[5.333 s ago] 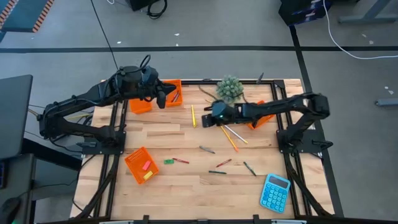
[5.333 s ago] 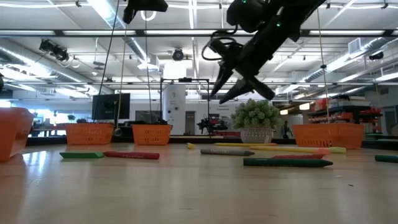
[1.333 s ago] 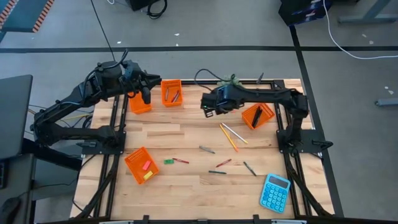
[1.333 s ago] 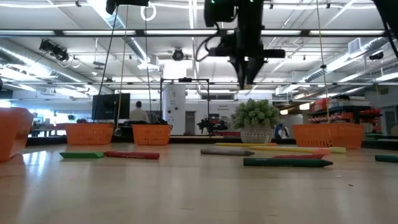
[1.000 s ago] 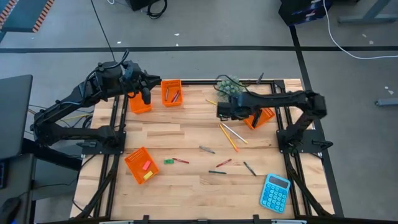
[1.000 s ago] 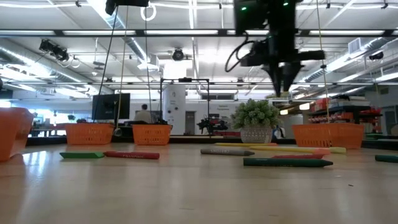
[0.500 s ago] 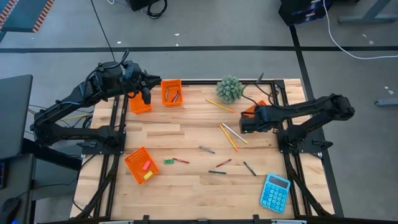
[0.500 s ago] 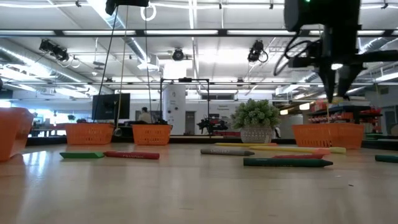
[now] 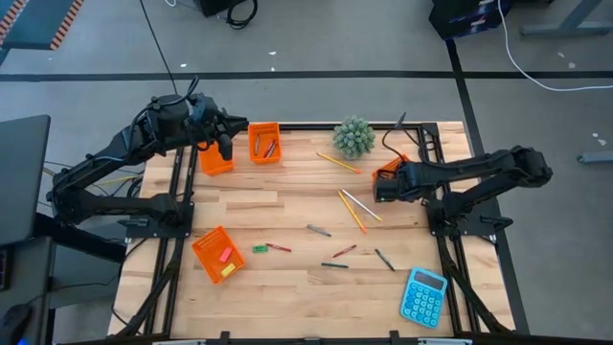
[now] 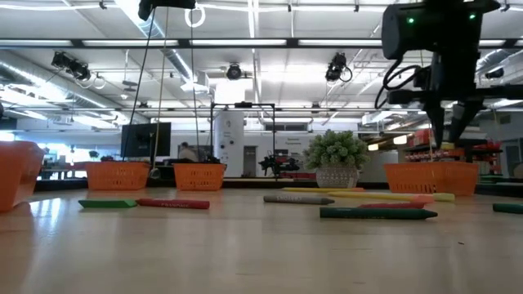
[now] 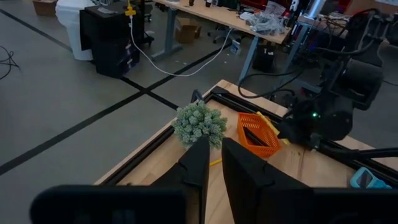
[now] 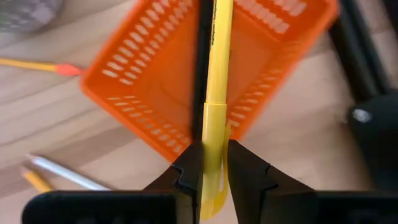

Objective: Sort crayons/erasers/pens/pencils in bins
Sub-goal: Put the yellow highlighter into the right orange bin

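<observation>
My right gripper (image 9: 380, 184) is shut on a long yellow pen (image 12: 217, 93) above the near left corner of the orange bin (image 9: 399, 172) at the table's right; it also shows in the low view (image 10: 452, 122). A dark pen (image 12: 202, 56) lies in that bin. My left gripper (image 9: 225, 149) is slightly open and empty, high beside two orange bins (image 9: 264, 142) (image 9: 215, 159) at the far left. Loose pencils (image 9: 352, 206) and crayons (image 9: 319, 230) lie flat on the table. A fourth bin (image 9: 215, 255) holds erasers. My right gripper pinches the yellow pen between its two fingers a little way from one end (image 12: 211, 158). The fingers come from above, pointing down. The long rest of the pen runs out past the fingertips over the bin (image 12: 155, 81), clear of it and of the table.
A small potted plant (image 9: 354, 136) stands at the far edge, with a pencil (image 9: 340, 163) lying beside it. A blue calculator (image 9: 423, 295) lies at the near right corner. A green eraser (image 9: 259, 249) and several crayons (image 9: 340, 257) are scattered over the near middle.
My right gripper has gone toward the table's right edge with the yellow pen, from beside the plant to the right bin, having closed on it.
</observation>
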Tool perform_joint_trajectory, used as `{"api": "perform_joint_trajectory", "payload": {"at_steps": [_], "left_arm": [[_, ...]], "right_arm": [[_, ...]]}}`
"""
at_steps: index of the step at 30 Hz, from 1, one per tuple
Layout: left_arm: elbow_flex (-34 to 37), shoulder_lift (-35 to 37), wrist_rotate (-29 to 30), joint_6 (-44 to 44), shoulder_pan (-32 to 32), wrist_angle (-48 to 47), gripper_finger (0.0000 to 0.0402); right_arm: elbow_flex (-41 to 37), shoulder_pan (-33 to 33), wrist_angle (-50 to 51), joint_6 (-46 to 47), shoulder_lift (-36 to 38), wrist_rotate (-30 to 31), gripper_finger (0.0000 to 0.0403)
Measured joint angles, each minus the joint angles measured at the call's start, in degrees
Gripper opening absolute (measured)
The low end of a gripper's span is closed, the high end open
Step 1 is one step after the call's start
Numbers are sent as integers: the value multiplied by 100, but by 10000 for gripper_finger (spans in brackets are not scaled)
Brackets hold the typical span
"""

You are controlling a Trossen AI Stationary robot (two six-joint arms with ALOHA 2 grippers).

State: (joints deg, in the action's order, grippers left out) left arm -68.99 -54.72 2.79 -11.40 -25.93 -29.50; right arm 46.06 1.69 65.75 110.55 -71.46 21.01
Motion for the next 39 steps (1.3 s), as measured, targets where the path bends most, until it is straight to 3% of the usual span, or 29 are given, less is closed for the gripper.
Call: {"api": "perform_joint_trajectory", "payload": {"at_steps": [12,17,35,39], "left_arm": [[0,-2,0,0,0,0,48],[0,-2,0,-17,9,-2,47],[2,-2,0,-295,15,-348,39],[2,-2,0,-296,15,-345,41]], "right_arm": [[0,1036,-115,-1203,-88,-9,67],[0,1329,-276,-1815,-268,-435,67],[-6,1709,-341,-1640,-391,-524,67],[-106,1768,-736,-1568,-389,-766,67]]}}
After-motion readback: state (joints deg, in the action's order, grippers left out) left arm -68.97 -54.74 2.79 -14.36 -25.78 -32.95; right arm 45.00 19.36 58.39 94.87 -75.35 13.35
